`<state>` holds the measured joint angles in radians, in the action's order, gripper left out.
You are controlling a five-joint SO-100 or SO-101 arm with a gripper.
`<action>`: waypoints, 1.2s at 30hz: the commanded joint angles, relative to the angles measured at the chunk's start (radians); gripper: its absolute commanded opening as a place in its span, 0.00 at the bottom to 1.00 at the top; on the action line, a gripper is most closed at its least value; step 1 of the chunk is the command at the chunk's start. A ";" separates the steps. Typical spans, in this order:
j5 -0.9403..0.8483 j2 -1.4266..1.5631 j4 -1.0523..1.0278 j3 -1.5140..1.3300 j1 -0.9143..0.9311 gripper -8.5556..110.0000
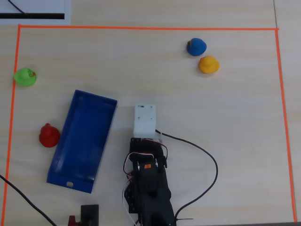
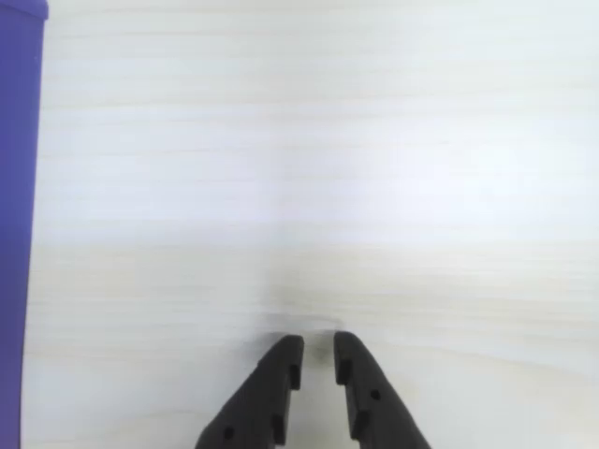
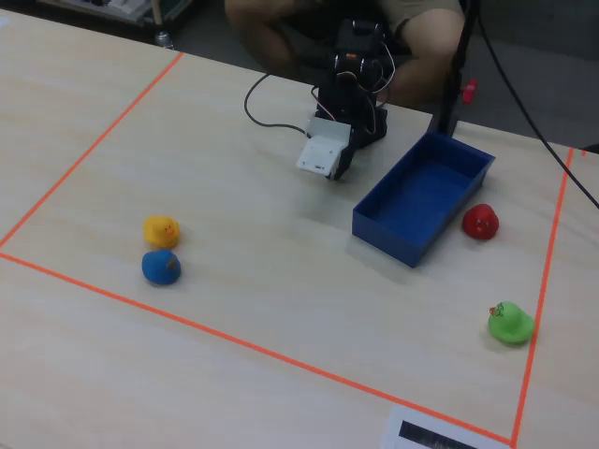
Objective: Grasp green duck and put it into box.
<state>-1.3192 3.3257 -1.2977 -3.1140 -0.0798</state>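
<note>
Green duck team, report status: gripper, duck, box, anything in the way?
Gripper nearly closed, empty, beside the blue box. Green duck untouched at the tape border. Box empty. Red duck beside box, not blocking.

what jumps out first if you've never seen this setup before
The open blue box lying left of centre in the overhead view, with the black arm and its gripper beside it, jaws nearly closed over bare table. Then four bright ducks: green duck at the far-left tape line, red duck beside the box, blue duck and yellow duck together upper right.
</note>
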 commanded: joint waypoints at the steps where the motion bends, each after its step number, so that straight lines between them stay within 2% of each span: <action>1: 0.011 -0.015 -0.015 0.003 0.006 0.09; 36: 0.008 -0.014 -0.015 0.003 0.021 0.09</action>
<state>-1.3192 3.3257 -1.2977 -3.1140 -0.0660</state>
